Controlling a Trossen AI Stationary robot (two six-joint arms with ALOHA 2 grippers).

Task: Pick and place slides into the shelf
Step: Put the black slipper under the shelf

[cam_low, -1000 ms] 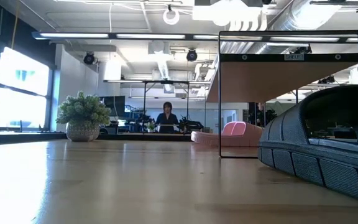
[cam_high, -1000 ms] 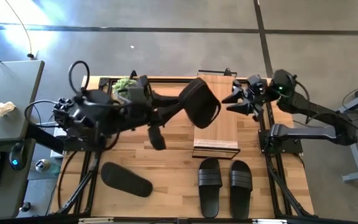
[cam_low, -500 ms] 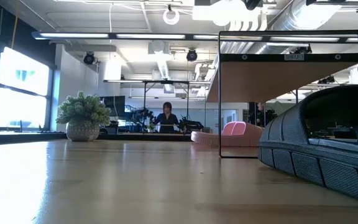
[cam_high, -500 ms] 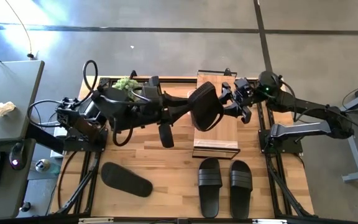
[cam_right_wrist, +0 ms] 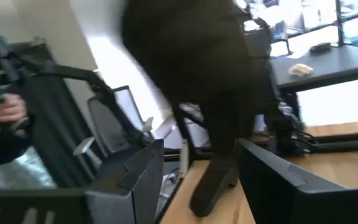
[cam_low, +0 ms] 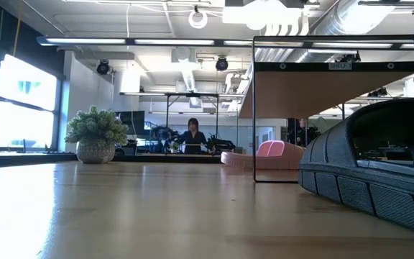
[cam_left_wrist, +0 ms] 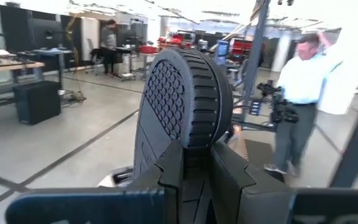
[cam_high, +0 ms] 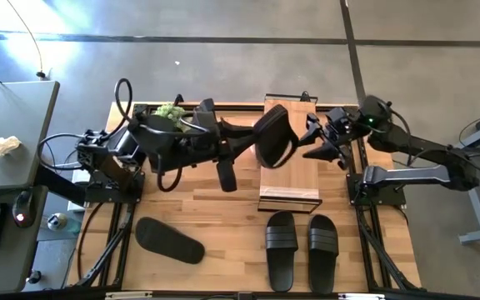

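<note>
In the high view my left gripper [cam_high: 255,143] is shut on a black slide [cam_high: 272,136], held in the air over the left edge of the shelf [cam_high: 292,175]. The shelf has a light-wood plank top on a black wire frame [cam_low: 322,79]. My right gripper [cam_high: 322,143] is open, level with the shelf's right edge, and stands just right of the held slide without touching it. A black pair [cam_high: 300,247] and a single black slide [cam_high: 169,240] lie flat on the table. Pink slides [cam_low: 270,150] show under the shelf in the low view. My left gripper pinches the black slide at one end of its sole [cam_left_wrist: 190,142], between its two fingers [cam_left_wrist: 168,169]. The fingers come level from the table's left. The slide is lifted clear and stands on edge beyond the fingers, its patterned sole showing.
A potted plant [cam_high: 168,112] stands at the table's far left corner. One slide of the black pair [cam_low: 372,173] fills the low view's right foreground. A person in a pale shirt [cam_left_wrist: 303,93] stands beyond the table. Bare wood lies between the single slide and the pair.
My left gripper has carried the slide a little toward the table's right, over the shelf's edge, and turned it from broadside to more edge-on. My right gripper moved left toward the slide, then drew back to the right.
</note>
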